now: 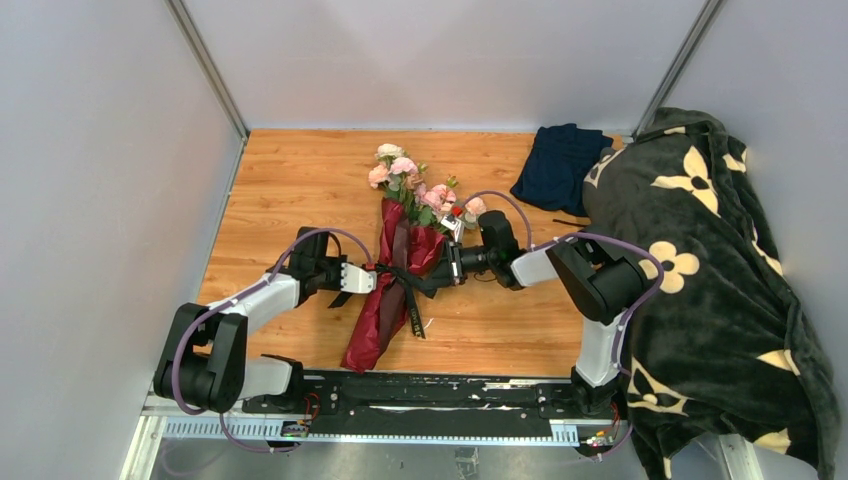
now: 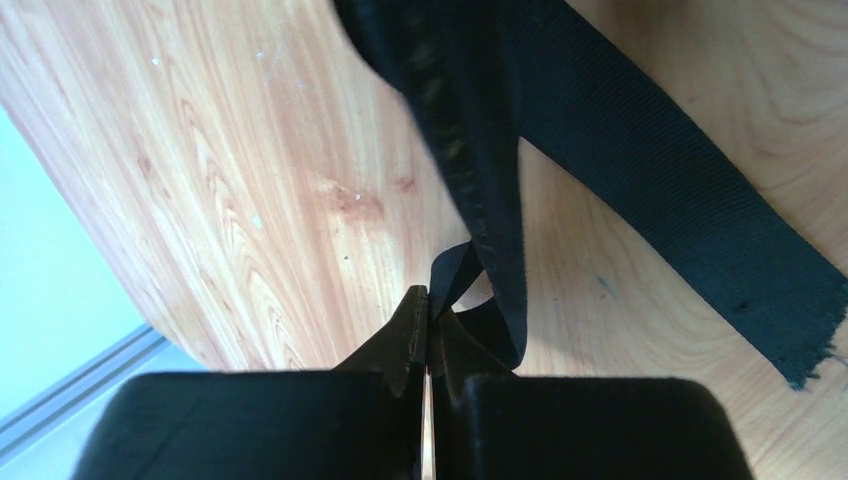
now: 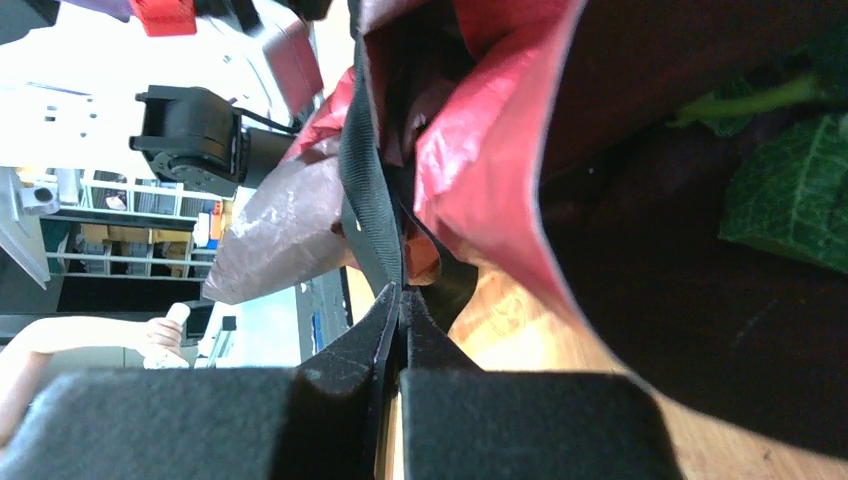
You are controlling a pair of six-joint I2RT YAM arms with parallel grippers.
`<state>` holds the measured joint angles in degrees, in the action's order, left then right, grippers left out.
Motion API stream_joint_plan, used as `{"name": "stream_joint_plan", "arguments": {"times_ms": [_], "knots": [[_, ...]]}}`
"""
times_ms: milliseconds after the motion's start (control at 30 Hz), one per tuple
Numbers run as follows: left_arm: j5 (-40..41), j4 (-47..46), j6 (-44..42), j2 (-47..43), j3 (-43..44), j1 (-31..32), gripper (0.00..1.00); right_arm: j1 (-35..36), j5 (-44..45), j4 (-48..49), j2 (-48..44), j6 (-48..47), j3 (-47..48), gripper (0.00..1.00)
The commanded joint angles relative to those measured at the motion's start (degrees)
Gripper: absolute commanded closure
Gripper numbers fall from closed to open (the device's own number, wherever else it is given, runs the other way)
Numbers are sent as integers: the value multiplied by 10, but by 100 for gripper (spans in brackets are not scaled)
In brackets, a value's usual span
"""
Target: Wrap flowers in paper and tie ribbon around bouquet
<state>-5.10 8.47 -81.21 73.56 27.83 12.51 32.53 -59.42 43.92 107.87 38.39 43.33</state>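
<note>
The bouquet lies across the middle of the wooden table. Its pink and cream flowers point(image 1: 410, 180) point to the back, and the burgundy paper point(image 1: 380, 315) tapers toward the near edge. A black ribbon point(image 1: 412, 282) crosses its middle, with tails hanging down. My left gripper point(image 1: 371, 281) sits at the bouquet's left side. In its wrist view it point(image 2: 430, 300) is shut on a thin loop of the ribbon point(image 2: 480, 180). My right gripper point(image 1: 441, 268) is at the right side, and up close it point(image 3: 401, 297) is shut on the ribbon point(image 3: 365, 190) beside the paper point(image 3: 480, 150).
A folded navy cloth point(image 1: 560, 165) lies at the back right. A large dark blanket with cream flower shapes point(image 1: 720, 280) is heaped along the right edge. Grey walls close in the left, back and right sides. A green leaf point(image 3: 790, 190) shows inside the wrap.
</note>
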Motion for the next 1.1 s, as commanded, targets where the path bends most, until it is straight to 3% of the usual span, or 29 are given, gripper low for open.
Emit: {"name": "stream_joint_plan", "arguments": {"times_ms": [0, 100, 200, 400, 533, 1067], "knots": [[19, -23, 45, -7, 32, 0, 100, 0, 12, -101, -21, -60, -2, 100], [17, -28, 56, -2, 50, -20, 100, -23, 64, -246, -51, -133, -21, 100], [13, -30, 24, 3, 37, -33, 100, -39, 89, -328, -59, -188, -43, 100], [-2, -45, -44, 14, 1, -61, 100, -50, 113, -397, -79, -222, -66, 100], [-8, -42, -87, 23, -2, -100, 100, -98, 128, -433, -106, -240, -94, 100], [-18, -41, -115, 23, -14, -123, 100, -148, 168, -510, -141, -269, -117, 100]]}}
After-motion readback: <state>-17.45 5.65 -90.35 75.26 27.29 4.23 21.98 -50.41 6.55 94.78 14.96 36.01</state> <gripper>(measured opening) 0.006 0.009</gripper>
